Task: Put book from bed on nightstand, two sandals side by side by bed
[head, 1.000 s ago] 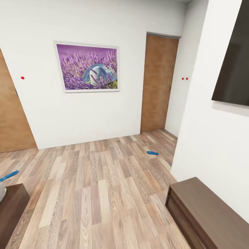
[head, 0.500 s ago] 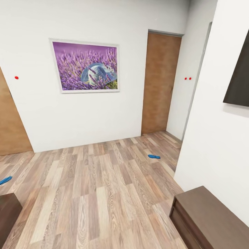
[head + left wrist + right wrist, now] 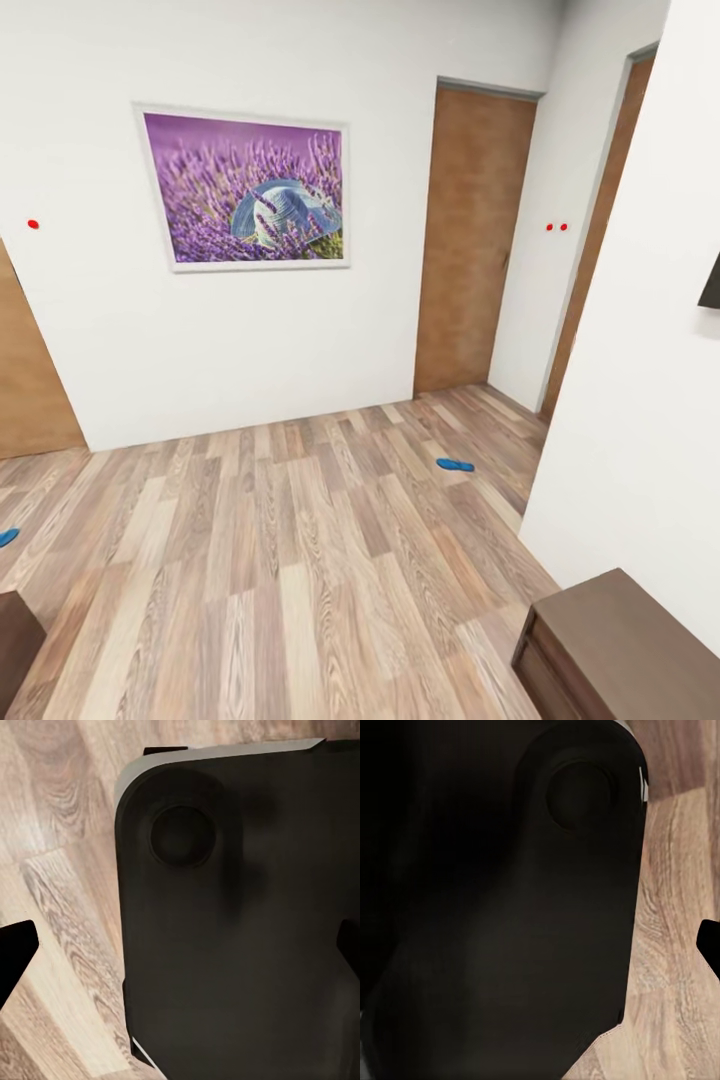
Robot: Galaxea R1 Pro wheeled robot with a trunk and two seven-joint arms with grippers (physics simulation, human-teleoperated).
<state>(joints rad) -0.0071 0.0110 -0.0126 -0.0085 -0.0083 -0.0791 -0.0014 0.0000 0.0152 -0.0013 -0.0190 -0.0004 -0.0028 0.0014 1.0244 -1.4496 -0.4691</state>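
Left gripper [image 3: 180, 952] hangs over the robot's own dark base [image 3: 240, 915], and its two black fingertips [image 3: 15, 952] stand far apart at both edges of the left wrist view, so the fingers are spread with nothing between them. For the right gripper, one black fingertip [image 3: 711, 945] shows at the edge of the right wrist view, beside the dark rounded body of the robot [image 3: 510, 907], and I cannot tell if it is spread or pressed together. Under both arms lies the brown wood-plank floor [image 3: 290, 540]. In the head view, one blue sandal [image 3: 455, 464] lies flat on the floor, far and to the right, near the corner of the white wall [image 3: 630, 420] and in front of a brown wooden door [image 3: 475, 235]. The other blue sandal [image 3: 7, 537] shows only as a small tip at the left edge, well apart from the first one. A framed picture of purple lavender with a hat [image 3: 245, 188] hangs on the far wall. At the near right stands a dark brown wooden cabinet [image 3: 625, 640], against the white wall, and a dark wooden corner [image 3: 15, 645] shows at the near left.
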